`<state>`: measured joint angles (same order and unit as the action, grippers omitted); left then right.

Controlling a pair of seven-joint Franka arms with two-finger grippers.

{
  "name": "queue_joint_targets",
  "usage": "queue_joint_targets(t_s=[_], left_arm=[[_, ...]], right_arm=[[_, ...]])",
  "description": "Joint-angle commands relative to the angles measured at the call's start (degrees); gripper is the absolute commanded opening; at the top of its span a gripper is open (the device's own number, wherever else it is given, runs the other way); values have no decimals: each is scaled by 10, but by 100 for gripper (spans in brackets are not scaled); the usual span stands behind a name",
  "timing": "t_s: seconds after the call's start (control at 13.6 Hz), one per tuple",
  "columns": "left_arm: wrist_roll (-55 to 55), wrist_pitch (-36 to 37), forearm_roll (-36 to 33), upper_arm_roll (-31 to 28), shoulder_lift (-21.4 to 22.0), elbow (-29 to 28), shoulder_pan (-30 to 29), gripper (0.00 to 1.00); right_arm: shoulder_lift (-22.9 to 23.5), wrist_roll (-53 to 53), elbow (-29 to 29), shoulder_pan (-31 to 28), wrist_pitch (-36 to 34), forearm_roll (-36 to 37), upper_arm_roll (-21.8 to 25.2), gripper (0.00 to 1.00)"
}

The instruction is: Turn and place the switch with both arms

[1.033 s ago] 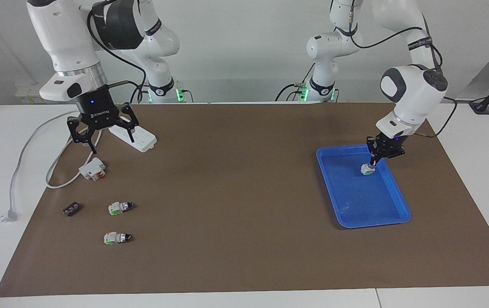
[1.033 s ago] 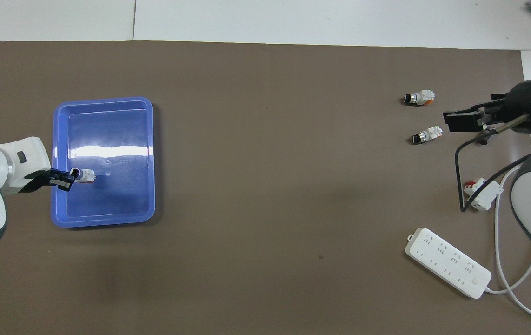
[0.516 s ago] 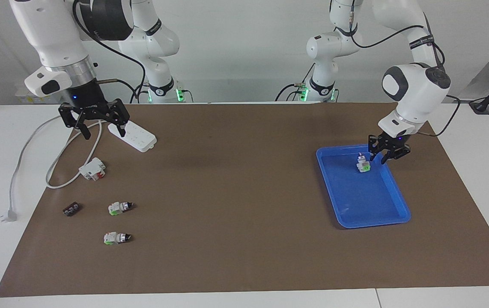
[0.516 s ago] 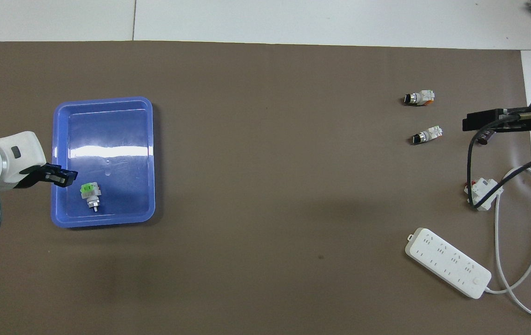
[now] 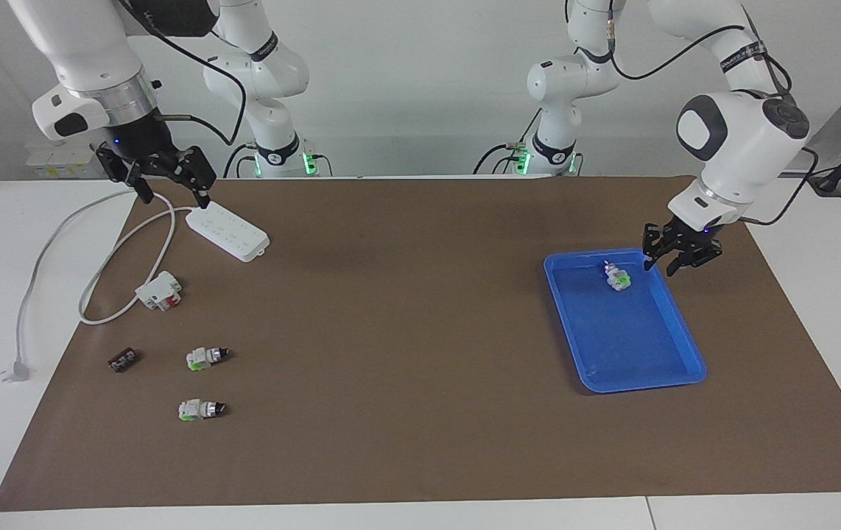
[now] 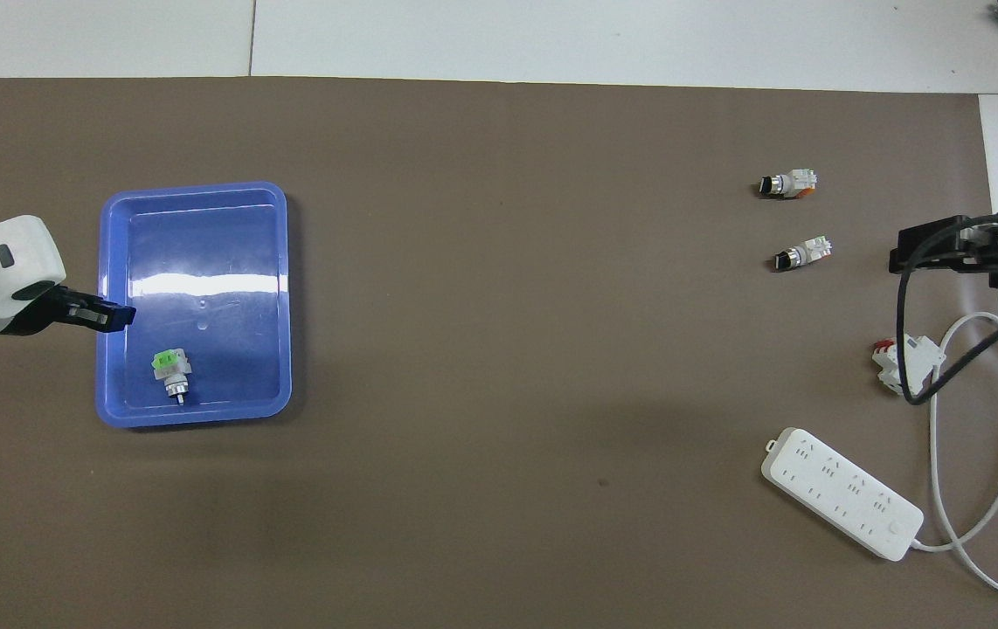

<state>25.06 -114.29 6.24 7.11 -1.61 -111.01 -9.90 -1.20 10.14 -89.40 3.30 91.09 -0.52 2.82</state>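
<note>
Left gripper (image 5: 672, 259) open and empty, raised over the blue tray's (image 5: 638, 372) edge.
Just beside it the switch (image 5: 617, 277) lies freed in the tray, long axis toward the robots, green block farther; earlier it was clamped. Right gripper (image 5: 168, 184), open, has risen over the right arm's end of the mat.

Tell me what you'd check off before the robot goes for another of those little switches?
1. Switch lies in the blue tray: ok.
2. Left gripper open, clear of that switch: ok.
3. Right gripper open, holding nothing: ok.
4. Two switches waiting on the mat at the right arm's end: ok.
5. Power strip's cable well apart from those switches: ok.
6. Placed switch turned the intended way: cannot tell.
</note>
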Motion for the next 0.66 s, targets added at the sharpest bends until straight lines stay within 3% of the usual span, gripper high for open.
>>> queue_joint_targets(t_s=[0.0,0.15,0.59], left_arm=[[-56,77,-51,0,-43,98,22,46],[-123,132,-95,0,-51,143,63,46],[-163,264,-89,6,-43,243,84,49]], right_arm=[[10,15,10,2,-14,6,-3,100],[4,12,3,3,-17,4,-4,100],[-21,4,-42,3,-16,3,-8,100]])
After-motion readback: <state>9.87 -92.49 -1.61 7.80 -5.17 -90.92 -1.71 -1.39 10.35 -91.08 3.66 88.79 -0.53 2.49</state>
